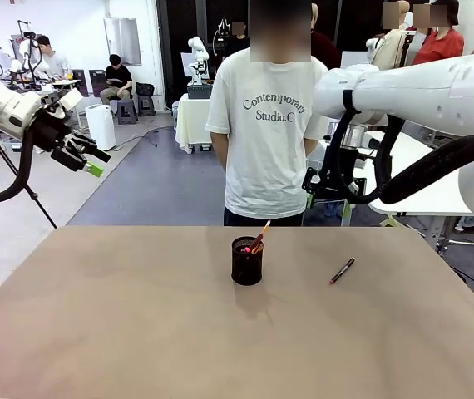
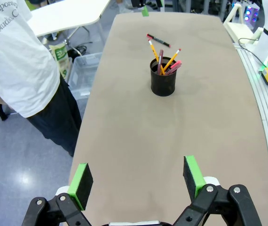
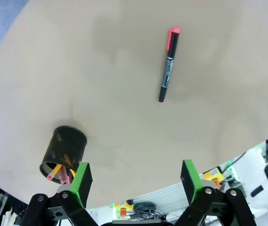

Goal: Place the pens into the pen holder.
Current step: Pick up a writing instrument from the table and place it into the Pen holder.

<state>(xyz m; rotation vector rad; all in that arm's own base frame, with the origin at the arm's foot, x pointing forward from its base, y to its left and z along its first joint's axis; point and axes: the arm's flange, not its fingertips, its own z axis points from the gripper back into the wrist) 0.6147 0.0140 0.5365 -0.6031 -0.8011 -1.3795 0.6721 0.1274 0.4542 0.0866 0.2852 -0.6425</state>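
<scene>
The left gripper [image 2: 137, 181] has its green-padded fingers spread wide apart with nothing between them; in the front view it [image 1: 87, 158] is raised off the bench, beyond its left edge. The right gripper [image 3: 135, 181] is likewise spread apart and empty, looking down on the bench from above. In the front view the right arm's [image 1: 420, 87] wrist sits behind dark cabling, but its fingers can be made out there.

The pen holder [image 1: 247, 261] stands upright near the middle of the bench [image 1: 96, 332], slightly toward the far edge. It holds several pens [image 2: 164, 62] leaning against its rim: two orange-yellow pencil-like ones and reddish or pink ones. Their lower parts are hidden inside the mesh, so an exact count cannot be confirmed. In the right wrist view the holder [image 3: 64, 153] is partly cut off behind a gripper finger.

One black pen with red ends [image 1: 342, 271] lies flat on the bench, well apart from the holder, toward the right edge. Its printing [image 3: 168, 66] is too small to read.

A person [image 1: 266, 125] stands at the far edge, hands out of sight behind the body.
</scene>
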